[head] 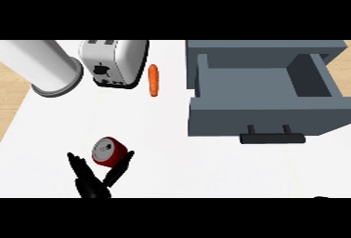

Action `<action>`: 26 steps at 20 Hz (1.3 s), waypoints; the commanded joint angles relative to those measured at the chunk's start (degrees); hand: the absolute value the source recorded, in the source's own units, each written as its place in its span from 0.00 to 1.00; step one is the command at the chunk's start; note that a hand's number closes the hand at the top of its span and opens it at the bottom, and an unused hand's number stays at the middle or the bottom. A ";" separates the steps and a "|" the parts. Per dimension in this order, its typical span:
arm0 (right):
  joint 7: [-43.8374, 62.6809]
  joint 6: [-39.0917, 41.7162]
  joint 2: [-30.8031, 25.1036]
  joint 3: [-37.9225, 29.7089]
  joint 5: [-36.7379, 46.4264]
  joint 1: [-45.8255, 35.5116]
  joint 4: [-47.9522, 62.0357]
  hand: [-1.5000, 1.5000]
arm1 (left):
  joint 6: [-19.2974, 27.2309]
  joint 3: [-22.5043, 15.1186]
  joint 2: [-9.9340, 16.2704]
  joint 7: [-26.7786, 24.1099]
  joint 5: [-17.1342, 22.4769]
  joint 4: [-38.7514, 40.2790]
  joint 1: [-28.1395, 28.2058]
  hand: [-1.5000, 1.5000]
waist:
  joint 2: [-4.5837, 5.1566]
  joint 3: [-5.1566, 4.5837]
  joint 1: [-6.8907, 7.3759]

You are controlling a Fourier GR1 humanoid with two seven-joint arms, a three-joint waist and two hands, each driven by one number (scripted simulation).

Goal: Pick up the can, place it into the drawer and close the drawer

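Head view, can point(108, 151) between left hand point(93, 179) fingers

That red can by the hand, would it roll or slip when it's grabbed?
The can looks round and smooth, so it could slip between the left hand's spread fingers. It seems tilted, so a nudge might roll it. It's probably stiff and light.

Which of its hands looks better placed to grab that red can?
The left hand. It sits just below the red can, open, with fingers on one side and thumb on the other. The right hand barely shows at the lower right edge, far from the can.
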 commanded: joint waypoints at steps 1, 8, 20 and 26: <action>3.48 -0.64 -1.28 -1.40 0.15 -2.77 -1.03 0.00 | -4.56 0.10 -0.12 -4.23 2.72 7.07 -3.19 0.00 | 0.01 0.02 0.02; -0.53 0.03 2.13 0.93 2.80 -0.54 0.33 0.00 | -12.07 0.70 4.86 4.18 -1.06 7.21 -7.02 1.00 | 0.00 0.05 0.08; 1.85 -0.28 0.19 -0.87 2.97 -5.02 0.83 0.00 | -23.04 -3.06 6.68 9.48 -7.43 15.24 -20.59 1.00 | 0.28 0.02 -0.70; 3.85 -0.51 0.73 0.02 2.20 -4.78 -1.45 0.00 | -40.79 -6.20 11.39 13.91 -9.83 23.08 -29.35 1.00 | 0.40 -0.07 -1.46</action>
